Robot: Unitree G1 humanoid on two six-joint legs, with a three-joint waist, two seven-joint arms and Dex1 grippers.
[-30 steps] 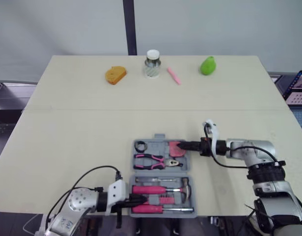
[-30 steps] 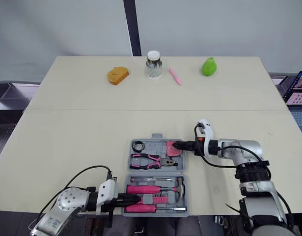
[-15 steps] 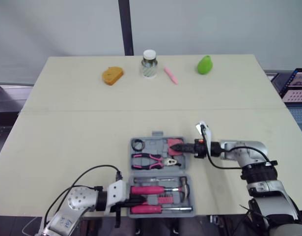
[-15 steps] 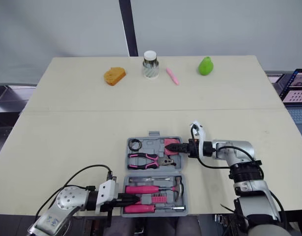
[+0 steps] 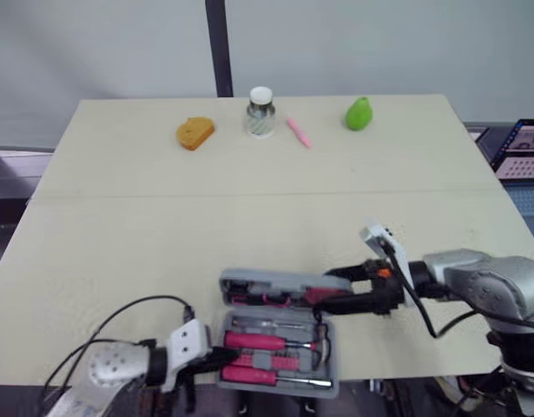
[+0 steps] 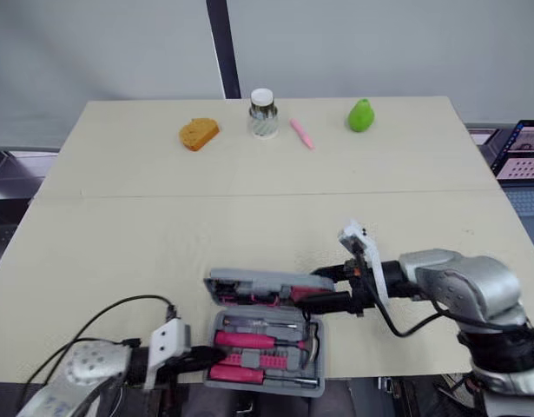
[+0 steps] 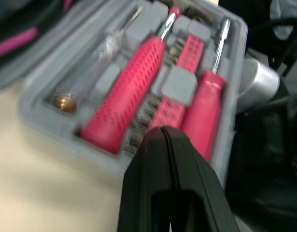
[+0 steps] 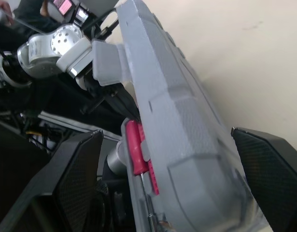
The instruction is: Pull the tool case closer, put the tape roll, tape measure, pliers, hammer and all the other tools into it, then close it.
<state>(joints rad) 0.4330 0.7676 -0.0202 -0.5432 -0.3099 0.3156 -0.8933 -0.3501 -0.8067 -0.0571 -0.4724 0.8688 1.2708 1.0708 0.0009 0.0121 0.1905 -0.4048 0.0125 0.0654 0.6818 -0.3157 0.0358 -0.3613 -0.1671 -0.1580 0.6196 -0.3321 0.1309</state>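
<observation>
Head views: tool case (image 5: 280,352) sits at the near edge of the table (image 5: 119,234), its lid (image 5: 267,284) half raised. The right gripper (image 5: 340,289) reaches the lid's right edge, and the left gripper (image 5: 216,356) meets the base's left rim. Tabletop runs well beyond to the jar (image 5: 260,111).

Left wrist view: fingers (image 7: 153,164) are pressed together, gripping nothing, at the pink tool handles (image 7: 124,96).

Right wrist view: fingers (image 8: 73,179) are spread wide astride the lid; contact is probable, not certain.

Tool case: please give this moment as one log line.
tool case: lid tilted up, not shut | right gripper: open, astride lid edge | left gripper: shut, beside tool case
</observation>
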